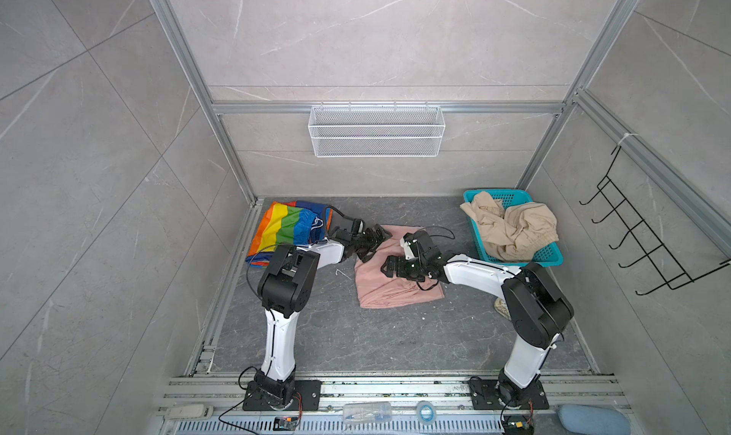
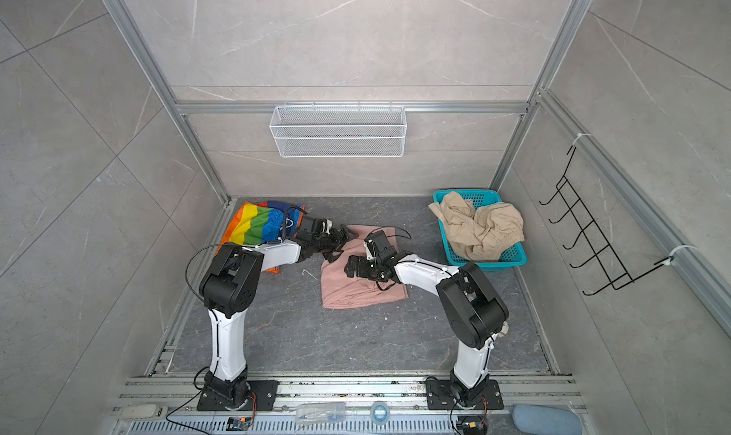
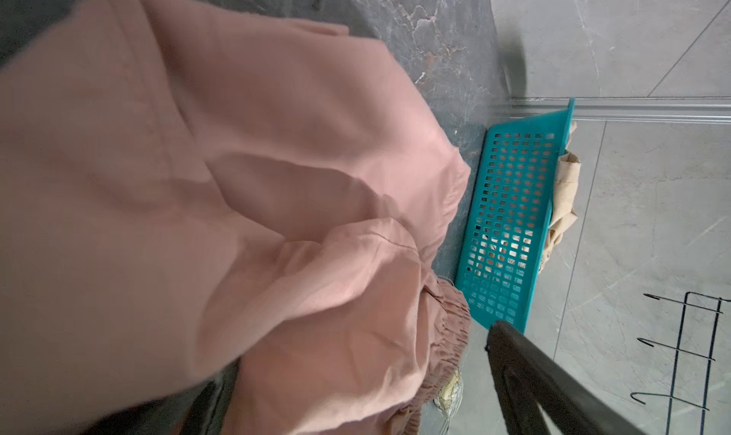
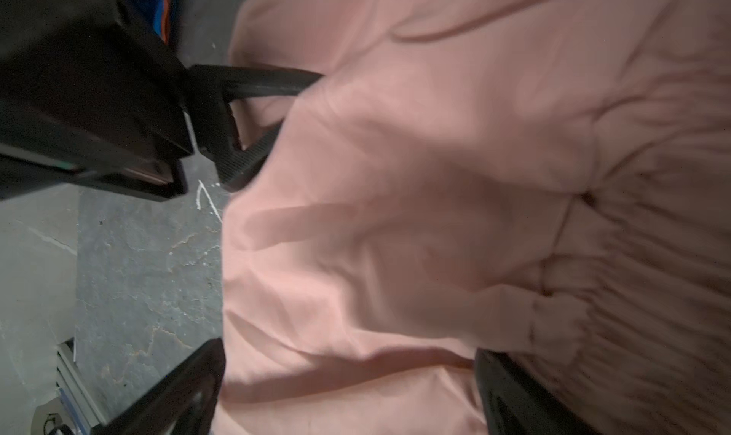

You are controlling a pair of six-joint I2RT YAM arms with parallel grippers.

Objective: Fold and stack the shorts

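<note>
We log rainbow-striped shorts (image 1: 286, 225) spread at the worktop's far-left corner; left gripper (image 1: 375, 245), jaws apart, at the rumpled dusty pink shorts (image 1: 389, 290) mid-worktop; right gripper (image 1: 389, 267) wide open over them; beige shorts (image 1: 514, 227) crumpled in the teal basket (image 1: 553, 257), far-right corner.

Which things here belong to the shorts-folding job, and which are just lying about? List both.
Job:
pink shorts
rainbow shorts
beige shorts

Lying about:
teal basket, holding the beige pair
white wire basket
black hook rack
</note>
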